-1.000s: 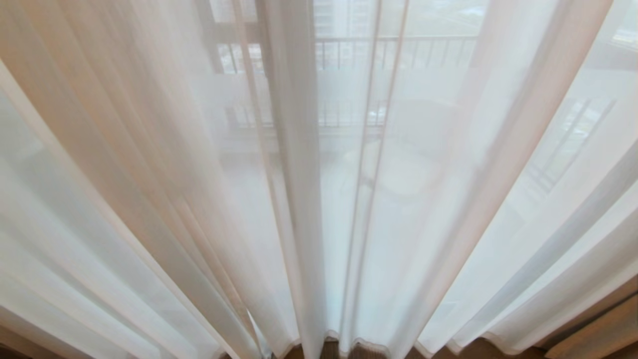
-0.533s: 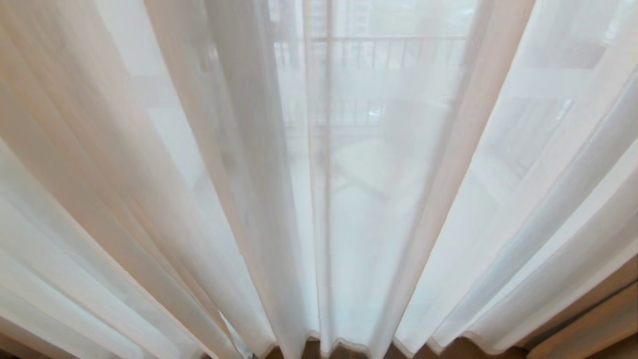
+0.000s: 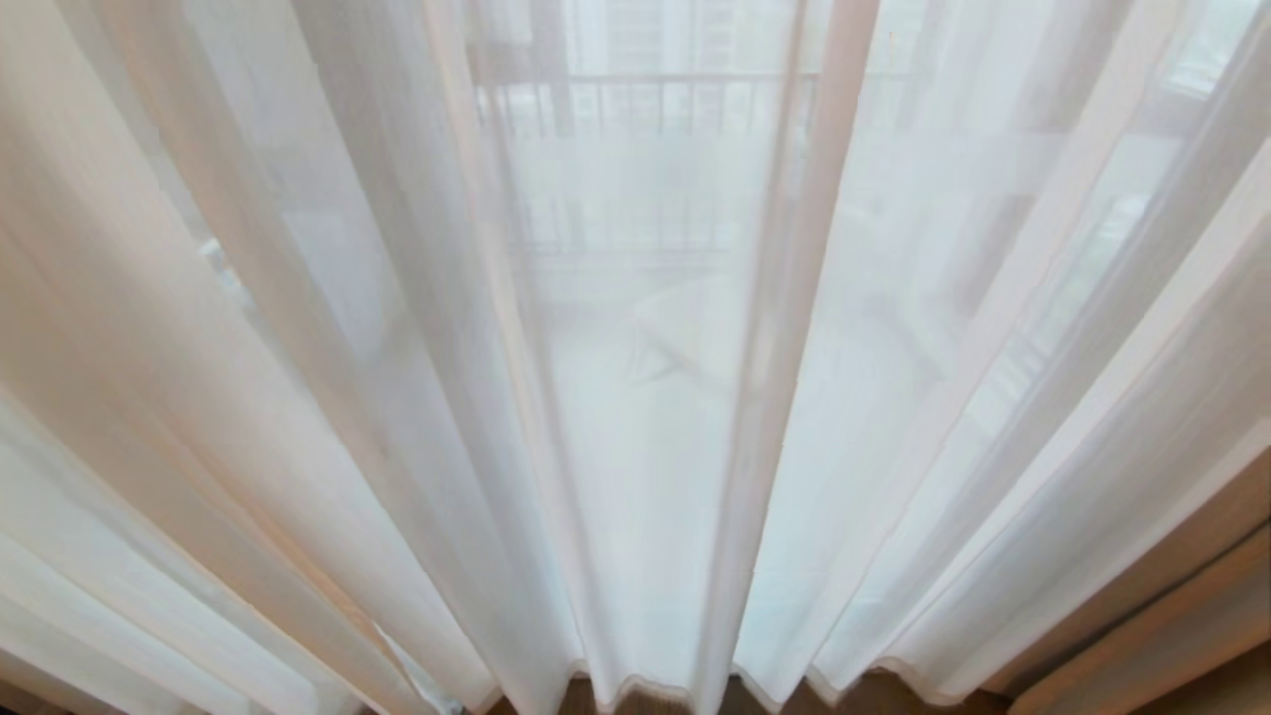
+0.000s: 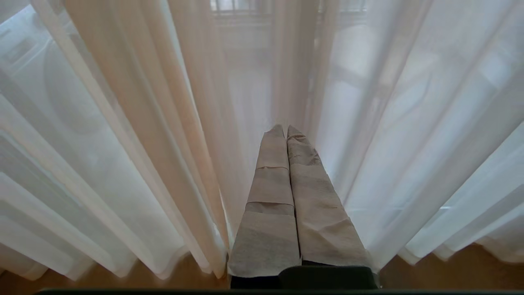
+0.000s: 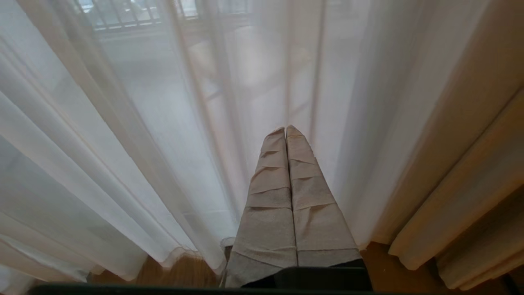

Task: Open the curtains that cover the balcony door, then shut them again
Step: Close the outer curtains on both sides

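Here the sheer (image 3: 635,417) fills the head view edge to edge, hanging in long pleats, hem just off the floor (image 3: 645,700) at bottom centre. Thick drape (image 3: 1172,616) bunched at lower right, so only the thin layer covers the glass. Railing (image 3: 645,99) shows faintly through at top centre; door frames not clearly made out. Left gripper (image 4: 285,129) pressed together, empty, tips close to a fold, contact unclear. Right gripper (image 5: 285,129) likewise together, holding nothing, thick drape at that frame's right. Likely both are held narrow to slip between pleats. Opening not yet begun.
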